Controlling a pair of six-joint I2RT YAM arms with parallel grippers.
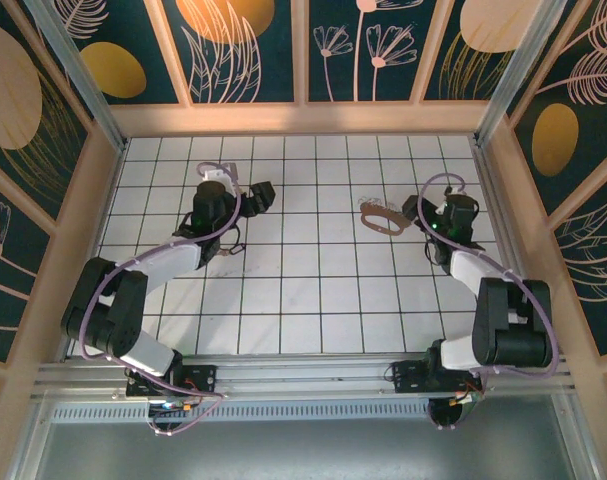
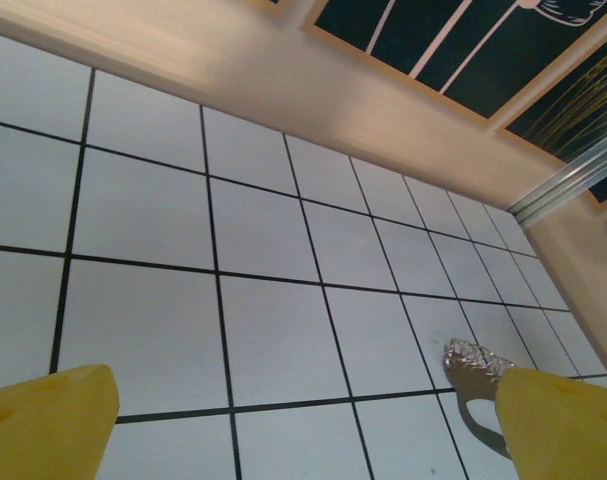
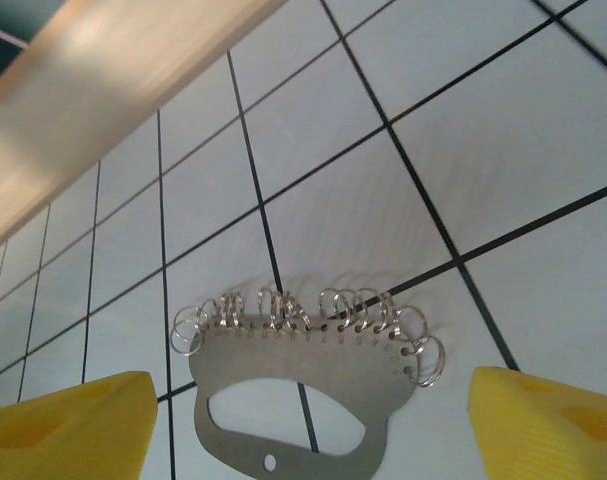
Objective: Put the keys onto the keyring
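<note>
Between the wide-parted yellow fingers [image 3: 63, 425] of my right gripper [image 3: 308, 400] the keyring [image 3: 303, 355] lies flat on the tiled table [image 3: 483, 130], ungripped, its rings [image 3: 428, 360] bare of keys, my left gripper [image 2: 303, 420] likewise wide and empty, well apart: threading judged not yet begun.

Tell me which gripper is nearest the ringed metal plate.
The right gripper: its open yellow fingers flank the ringed metal plate. The left gripper sits apart, with bare tiles between them.
</note>
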